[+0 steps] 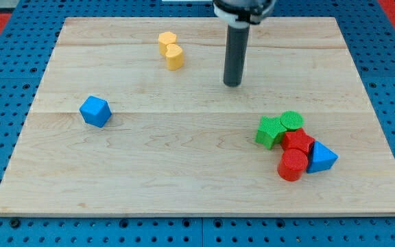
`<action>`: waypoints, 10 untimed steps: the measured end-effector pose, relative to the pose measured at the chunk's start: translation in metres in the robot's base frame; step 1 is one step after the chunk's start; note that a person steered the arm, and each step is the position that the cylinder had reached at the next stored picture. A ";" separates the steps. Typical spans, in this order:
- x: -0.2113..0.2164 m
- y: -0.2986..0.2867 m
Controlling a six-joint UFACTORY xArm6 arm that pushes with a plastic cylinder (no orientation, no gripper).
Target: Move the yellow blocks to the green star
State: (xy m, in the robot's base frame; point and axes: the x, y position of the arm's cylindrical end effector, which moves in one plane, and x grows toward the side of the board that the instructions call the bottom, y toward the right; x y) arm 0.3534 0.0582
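Two yellow blocks lie touching at the view's top, left of centre: a yellow hexagon-like block [167, 40] and a yellow rounded block [175, 57] just below it. The green star [270, 132] lies at the view's right, touching a green cylinder [292, 121]. My tip [232, 84] rests on the board, to the right of the yellow blocks and a little lower, apart from them. It is above and left of the green star.
A red block [298, 143], a red cylinder [293, 165] and a blue triangle [320, 158] cluster against the green blocks at the view's right. A blue cube [94, 111] lies at the left. The wooden board [149, 178] sits on a blue pegboard.
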 end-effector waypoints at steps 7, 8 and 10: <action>-0.083 -0.118; -0.041 -0.116; 0.005 -0.070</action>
State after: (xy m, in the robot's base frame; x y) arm 0.3585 -0.0119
